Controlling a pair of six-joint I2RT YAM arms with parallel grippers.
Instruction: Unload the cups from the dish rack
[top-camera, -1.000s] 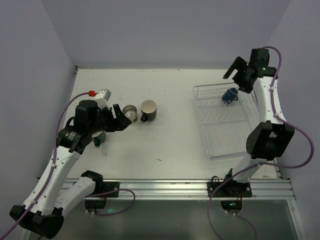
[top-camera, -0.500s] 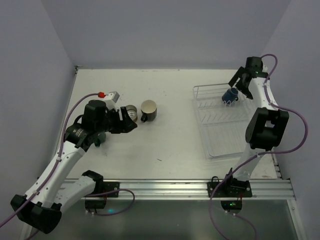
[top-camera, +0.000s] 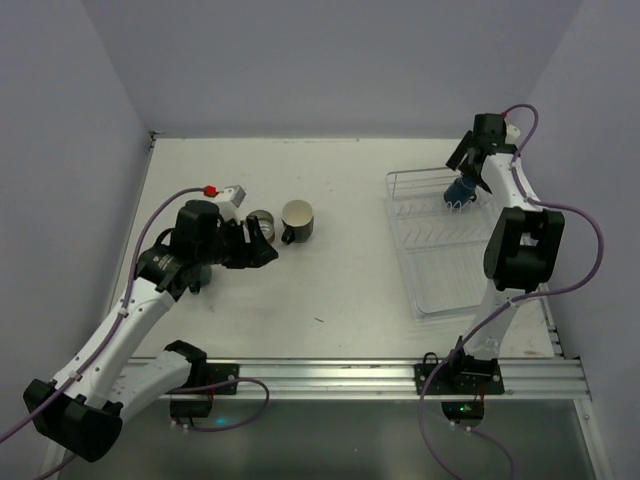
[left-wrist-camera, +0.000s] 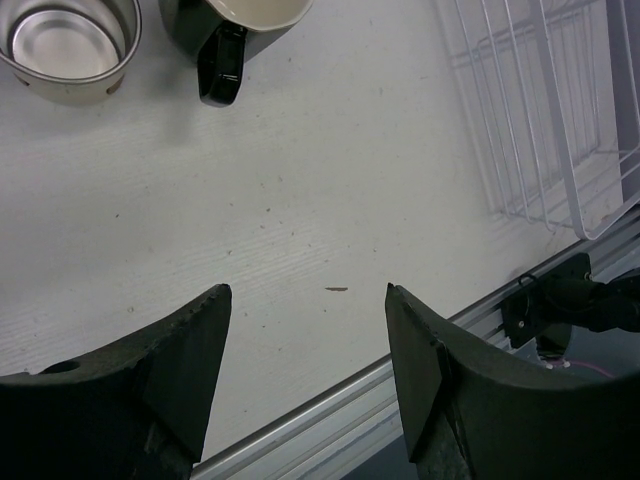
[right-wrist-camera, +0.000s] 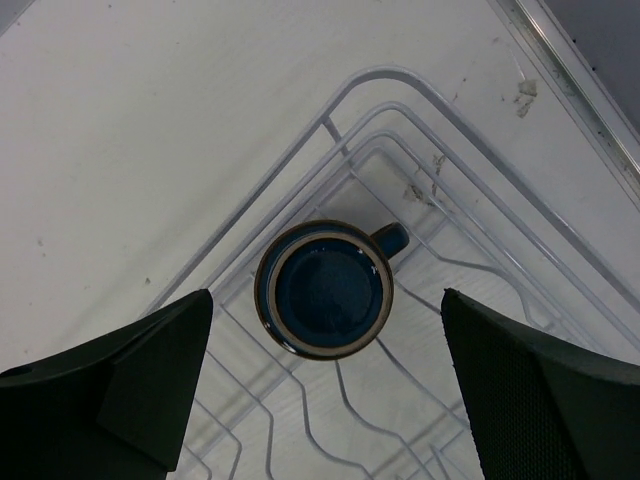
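Right wrist view showed the right tool (right-wrist-camera: 325, 298) open above the dark-blue round ceramic mug (right-wrist-camera: 323, 303) in the white wire dish rack (right-wrist-camera: 378, 70) corner; a centred descent would best clear its handle (right-wrist-camera: 392, 238).

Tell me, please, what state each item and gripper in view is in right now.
dish rack: on the table, holding one mug only.
blue mug: upside down, in a corner of the dish rack.
steel cup: upright, empty, on the table.
dark mug: upright, empty, beside the steel cup.
left gripper: open, empty.
right gripper: open, empty, above the blue mug.
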